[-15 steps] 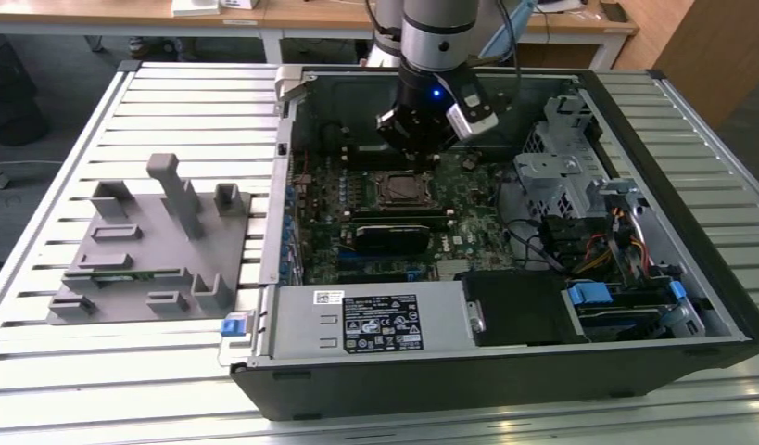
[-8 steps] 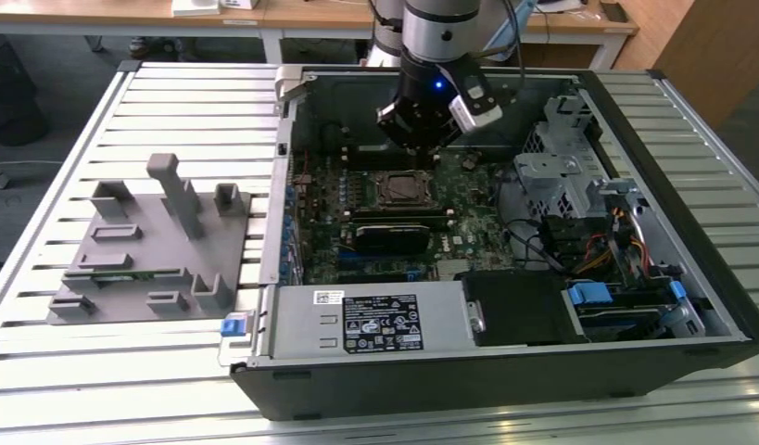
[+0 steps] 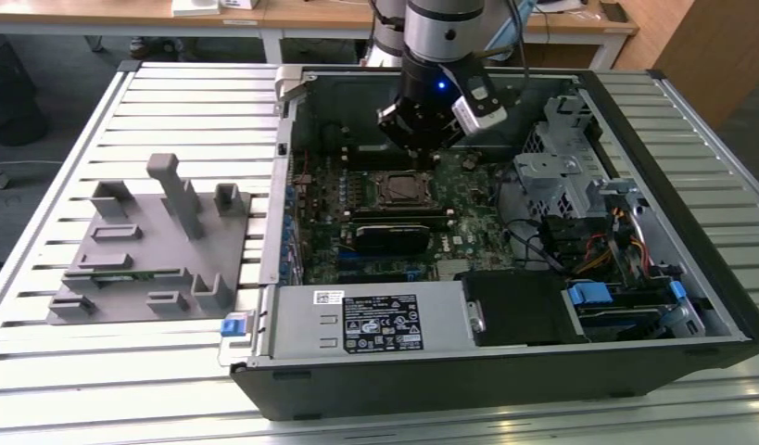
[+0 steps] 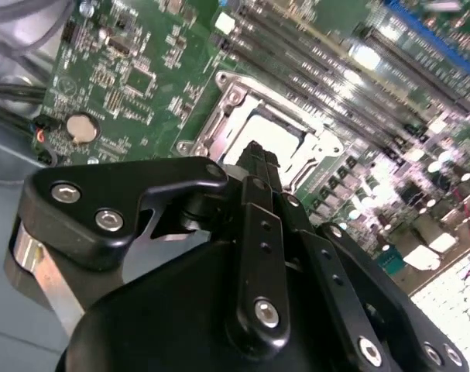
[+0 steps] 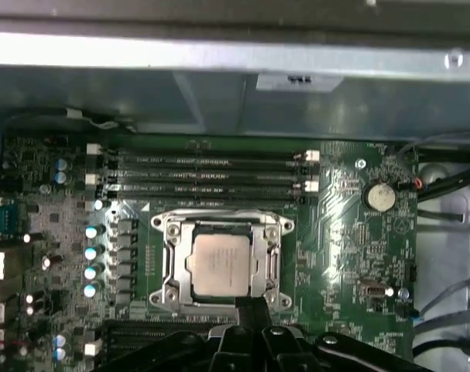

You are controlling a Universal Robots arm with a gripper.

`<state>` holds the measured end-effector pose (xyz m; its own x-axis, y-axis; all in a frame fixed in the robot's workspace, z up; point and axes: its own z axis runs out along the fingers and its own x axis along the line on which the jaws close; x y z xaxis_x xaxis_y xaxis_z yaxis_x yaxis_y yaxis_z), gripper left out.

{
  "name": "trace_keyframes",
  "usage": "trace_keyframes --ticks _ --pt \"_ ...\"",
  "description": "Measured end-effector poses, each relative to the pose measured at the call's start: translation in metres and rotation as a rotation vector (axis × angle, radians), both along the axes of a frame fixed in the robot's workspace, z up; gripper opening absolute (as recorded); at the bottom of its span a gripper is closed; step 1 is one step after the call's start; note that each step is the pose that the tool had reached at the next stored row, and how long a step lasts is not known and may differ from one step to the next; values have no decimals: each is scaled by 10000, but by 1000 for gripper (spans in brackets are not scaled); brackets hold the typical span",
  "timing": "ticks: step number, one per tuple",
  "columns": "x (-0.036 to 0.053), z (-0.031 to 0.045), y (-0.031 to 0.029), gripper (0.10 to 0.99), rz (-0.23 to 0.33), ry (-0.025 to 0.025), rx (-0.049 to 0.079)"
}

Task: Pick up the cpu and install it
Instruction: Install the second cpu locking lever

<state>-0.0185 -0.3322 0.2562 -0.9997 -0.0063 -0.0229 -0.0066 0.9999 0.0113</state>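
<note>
First wrist view shows the cpu (image 5: 221, 263) lying flat in the metal socket frame (image 5: 173, 267) on the green motherboard (image 5: 335, 256), its silver top facing up and square with the frame. The claw (image 5: 252, 310) hangs just above the socket's near edge, its black fingers (image 5: 254, 314) drawn together into a narrow tip and holding nothing. In the second wrist view the same closed tip (image 4: 254, 159) sits over the edge of the cpu (image 4: 277, 136), with rows of memory slots (image 4: 320, 54) beyond the socket and a round coin battery (image 4: 82, 128) off to one side. In the exterior view the arm (image 3: 444, 37) reaches down into the open computer case (image 3: 503, 371), the claw (image 3: 419, 139) above the socket (image 3: 399, 189). A grey parts fixture (image 3: 150, 246) stands on the slatted bench (image 3: 57, 185) to the exterior view's left of the case.
</note>
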Motion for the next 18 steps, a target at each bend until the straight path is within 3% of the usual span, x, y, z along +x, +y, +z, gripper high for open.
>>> trace_keyframes --ticks 7,10,12,13,18 --pt "0 -1 -182 106 0 10 1" --pt "-3 -5 -207 106 -1 10 -1" --pt "-54 -8 -216 106 0 9 -1" --pt "-122 -34 -234 106 0 10 0" --pt "-149 -124 -241 106 0 37 -1"
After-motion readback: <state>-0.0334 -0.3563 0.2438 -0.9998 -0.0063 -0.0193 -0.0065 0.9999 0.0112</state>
